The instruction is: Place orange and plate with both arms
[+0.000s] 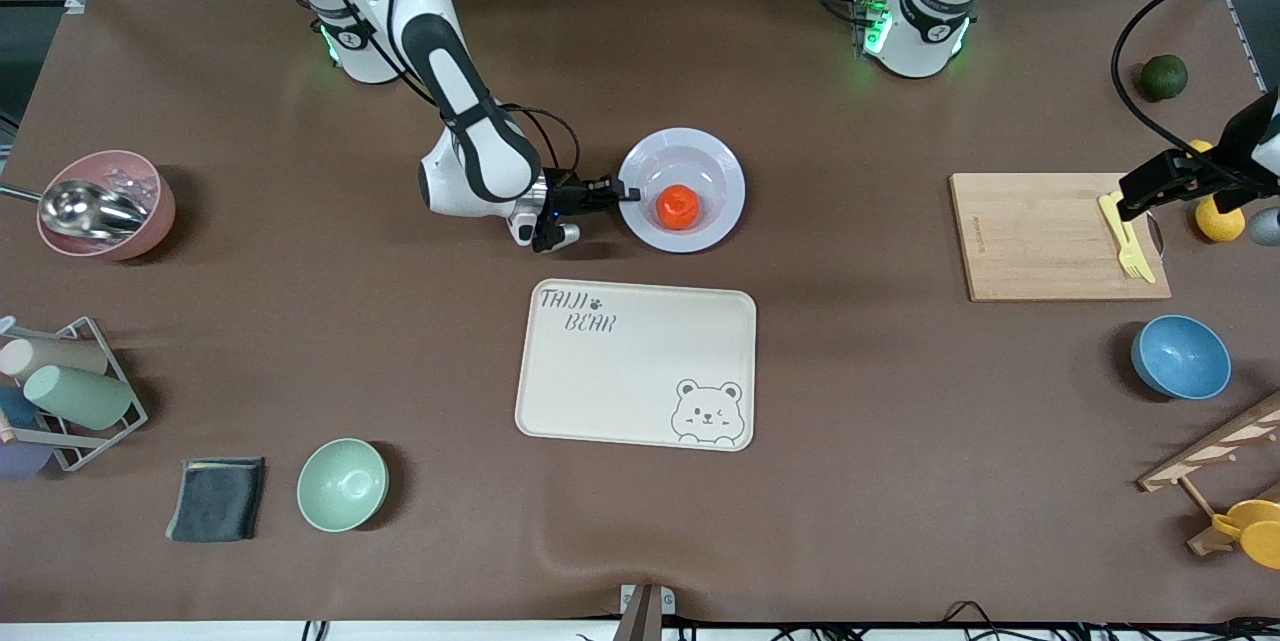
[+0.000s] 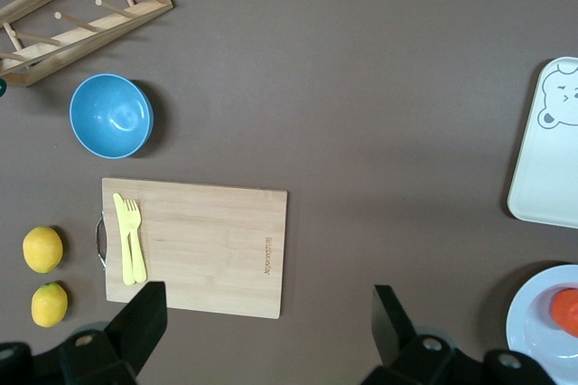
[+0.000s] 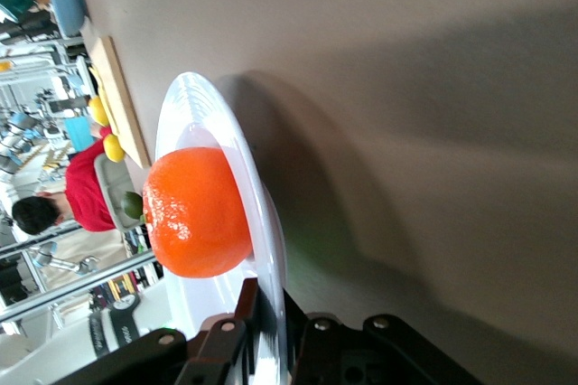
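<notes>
Pinching the plate (image 1: 722,183) rim, right gripper (image 1: 628,193) is nearly closed; orange (image 1: 678,207) sits inside.

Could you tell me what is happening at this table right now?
The right gripper has its jaws closed on the rim of the plate, and the orange sits in the plate's sunken centre. The plate is just above the table, farther from the front camera than the bear-printed tray, which has nothing on it. The left gripper waits with jaws open, in the air over the edge of the cutting board nearest the left arm's end of the table, holding nothing.
</notes>
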{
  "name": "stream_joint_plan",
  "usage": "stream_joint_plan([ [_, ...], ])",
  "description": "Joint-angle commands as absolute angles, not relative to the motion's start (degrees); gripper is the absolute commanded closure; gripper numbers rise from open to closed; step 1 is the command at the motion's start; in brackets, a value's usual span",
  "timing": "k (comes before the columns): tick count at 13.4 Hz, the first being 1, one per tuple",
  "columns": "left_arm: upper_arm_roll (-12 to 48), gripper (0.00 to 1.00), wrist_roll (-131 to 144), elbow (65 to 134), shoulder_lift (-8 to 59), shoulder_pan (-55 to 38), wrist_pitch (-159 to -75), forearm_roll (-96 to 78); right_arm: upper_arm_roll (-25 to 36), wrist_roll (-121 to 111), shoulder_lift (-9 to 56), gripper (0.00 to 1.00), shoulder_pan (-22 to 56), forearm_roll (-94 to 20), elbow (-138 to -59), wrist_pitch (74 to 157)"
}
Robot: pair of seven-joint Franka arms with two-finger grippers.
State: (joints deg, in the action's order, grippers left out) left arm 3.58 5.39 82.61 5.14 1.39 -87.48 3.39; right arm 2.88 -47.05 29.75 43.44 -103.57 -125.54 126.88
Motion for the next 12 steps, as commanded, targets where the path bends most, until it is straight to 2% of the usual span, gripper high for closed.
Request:
stream_joint_plan([
  [1, 2.81, 0.00, 3.96, 83.23, 3.96, 0.79, -86.75, 2.11, 3.25, -48.08, 25.59, 1.00, 44.12, -106.61, -126.83, 126.74],
  [5, 2.81, 0.00, 4.22, 83.06, 4.13, 0.79, -86.75, 2.11, 3.34, -48.25, 22.94, 1.00, 42.10, -106.70, -127.44, 124.54],
  [12, 2.99, 0.00, 4.31, 82.88, 3.69, 0.79, -86.31, 2.11, 3.43, -48.61, 23.55, 1.00, 35.07, -106.87, -124.72, 125.15],
])
